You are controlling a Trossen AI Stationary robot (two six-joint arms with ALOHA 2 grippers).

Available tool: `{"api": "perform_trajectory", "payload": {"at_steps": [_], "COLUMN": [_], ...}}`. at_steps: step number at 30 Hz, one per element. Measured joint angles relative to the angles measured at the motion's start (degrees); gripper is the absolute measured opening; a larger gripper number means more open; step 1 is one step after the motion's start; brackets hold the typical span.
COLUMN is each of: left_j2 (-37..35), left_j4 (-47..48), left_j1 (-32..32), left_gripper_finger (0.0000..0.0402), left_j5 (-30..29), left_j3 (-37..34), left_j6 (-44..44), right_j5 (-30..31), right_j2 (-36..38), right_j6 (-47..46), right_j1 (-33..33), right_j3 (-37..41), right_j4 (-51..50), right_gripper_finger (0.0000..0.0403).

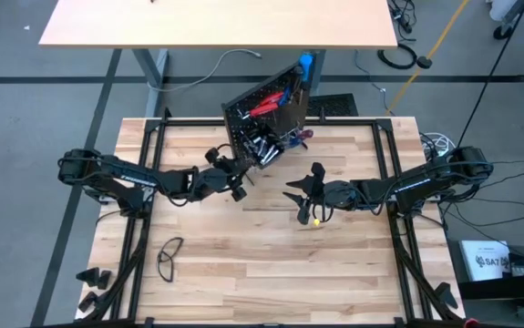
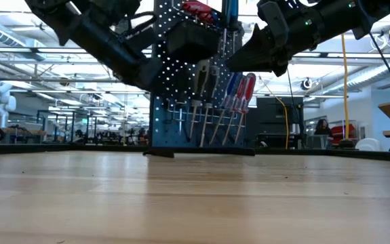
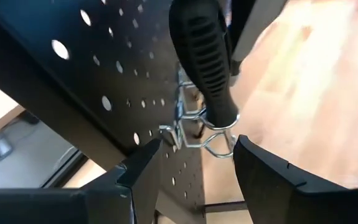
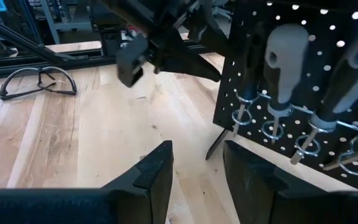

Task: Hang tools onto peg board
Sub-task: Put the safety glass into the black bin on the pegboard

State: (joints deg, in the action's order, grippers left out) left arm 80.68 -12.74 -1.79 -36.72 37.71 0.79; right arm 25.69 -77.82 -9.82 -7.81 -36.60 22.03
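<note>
Left end effector (image 3: 194, 163) agape, empty — at peg board (image 1: 266, 118); right end effector (image 4: 197, 163) part-open, empty.

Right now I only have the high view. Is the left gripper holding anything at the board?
Observer: No. In the left wrist view the left gripper is empty, jaws open, facing a black-handled screwdriver seated in a ring hook on the board.
Operator: Right one?
Observer: The right gripper is empty too, jaws apart, over bare table.
Operator: Board upright?
Observer: Yes. The low view shows a row of screwdrivers hanging handles up.
</note>
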Motion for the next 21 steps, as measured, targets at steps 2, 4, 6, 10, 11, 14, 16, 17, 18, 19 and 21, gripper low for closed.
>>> {"api": "perform_trajectory", "payload": {"at_steps": [2,4,6,10,11,14,16,17,18,19,21], "left_j2": [0.0,0.0,0.0,0.1,0.1,0.1,0.1,0.1,-0.1,-0.5,-1.6], "left_j4": [0.2,0.5,0.9,1.6,1.8,2.8,3.1,3.2,3.3,3.6,3.8], "left_j1": [-0.8,-1.7,-2.3,-3.4,-3.8,-4.8,-5.1,-5.1,-5.1,-4.9,-4.0], "left_gripper_finger": [0.0199,0.0199,0.0199,0.0199,0.0199,0.0199,0.0199,0.0199,0.0199,0.0199,0.0199], "left_j5": [-1.2,-2.3,-3.8,-6.0,-6.3,-7.2,-7.2,-7.0,-6.1,-5.2,-4.0], "left_j3": [-0.3,-0.5,-0.5,-0.5,-0.5,-0.5,-0.5,-0.5,-0.6,-0.6,-0.6], "left_j6": [0.1,0.5,0.5,1.5,1.9,2.0,1.9,1.9,1.9,1.9,1.9], "right_j5": [0.0,0.0,0.0,0.0,0.0,0.0,0.0,0.0,0.0,0.0,0.0], "right_j2": [0.0,0.0,0.0,0.0,0.0,0.0,0.0,0.0,0.0,0.0,0.0], "right_j6": [0.0,0.0,0.0,0.0,0.0,0.0,0.0,0.0,0.0,0.0,0.0], "right_j1": [0.0,0.0,0.0,0.0,0.0,0.0,0.0,0.0,0.0,0.0,0.0], "right_j3": [0.0,0.0,0.0,0.0,0.0,0.0,0.0,0.0,0.0,0.0,0.0], "right_j4": [0.0,0.0,0.0,0.0,-0.1,-0.1,-0.1,-0.1,-0.1,-0.1,-0.2], "right_gripper_finger": [0.0132,0.0132,0.0132,0.0132,0.0132,0.0132,0.0132,0.0132,0.0132,0.0132,0.0132]}}
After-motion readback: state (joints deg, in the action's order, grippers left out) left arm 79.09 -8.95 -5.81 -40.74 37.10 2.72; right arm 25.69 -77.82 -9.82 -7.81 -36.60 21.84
